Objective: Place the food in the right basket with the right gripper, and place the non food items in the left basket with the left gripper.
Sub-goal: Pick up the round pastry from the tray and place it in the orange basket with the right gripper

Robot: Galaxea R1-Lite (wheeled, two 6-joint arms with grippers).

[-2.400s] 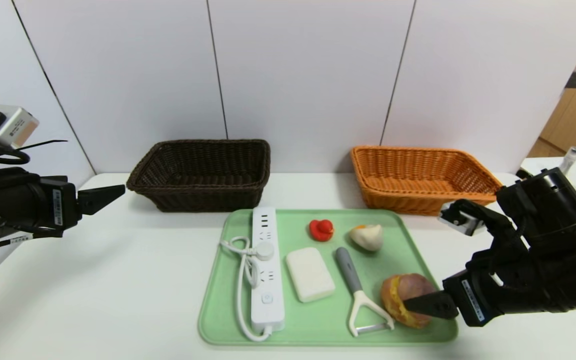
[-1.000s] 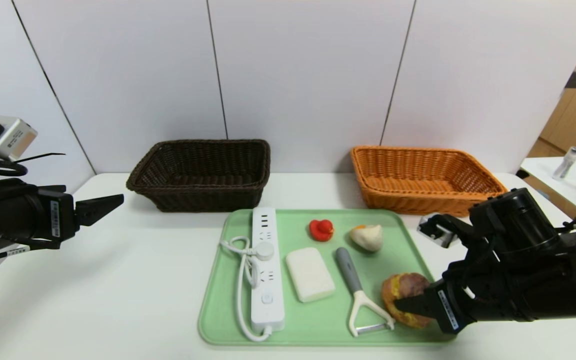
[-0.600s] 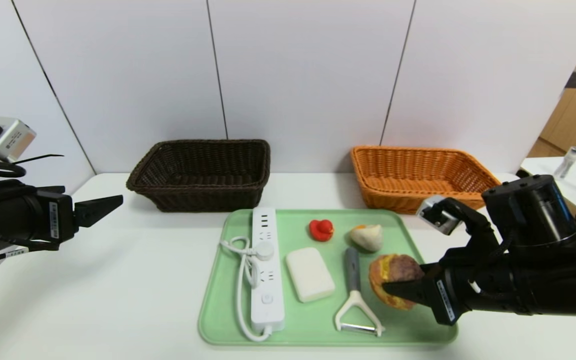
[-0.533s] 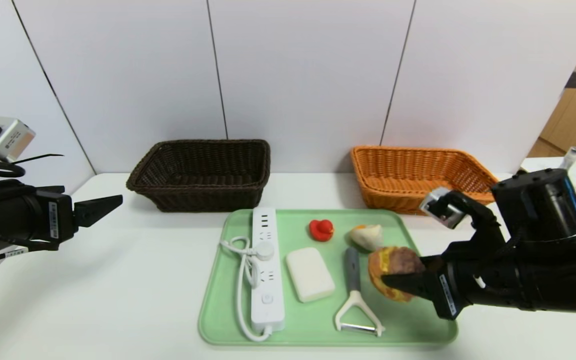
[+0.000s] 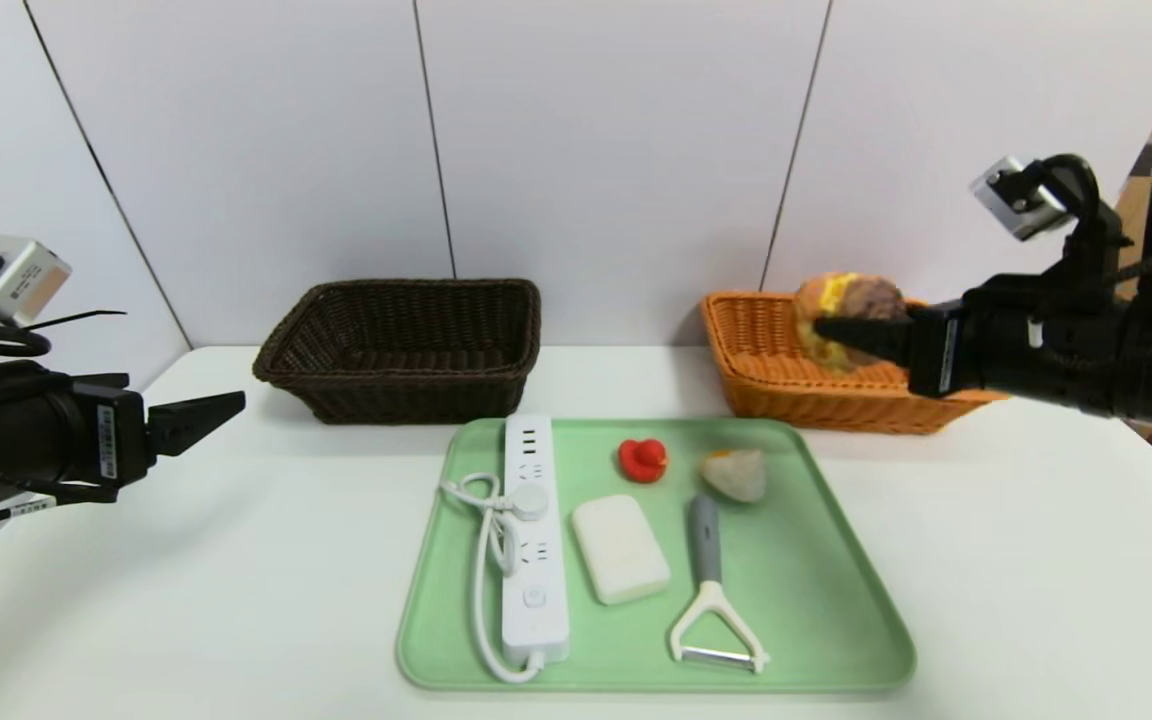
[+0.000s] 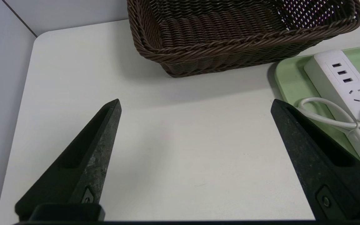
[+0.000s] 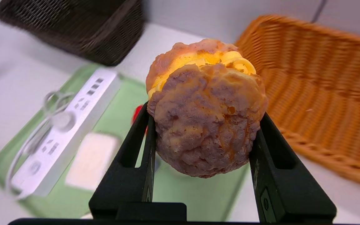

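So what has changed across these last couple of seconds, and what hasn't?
The right gripper, shut on the round bun, lifted it off the green tray and carried it up to the orange basket; it is not yet released. The peeler shifted slightly during the lift. The left gripper stays open and parked by the dark basket. The other tray items are unmoved.

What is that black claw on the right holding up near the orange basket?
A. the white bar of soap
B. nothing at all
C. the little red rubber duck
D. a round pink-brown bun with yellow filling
D: the right gripper is clamped on the round pink-brown bun, raised by the orange basket; the red duck and soap bar lie on the green tray.
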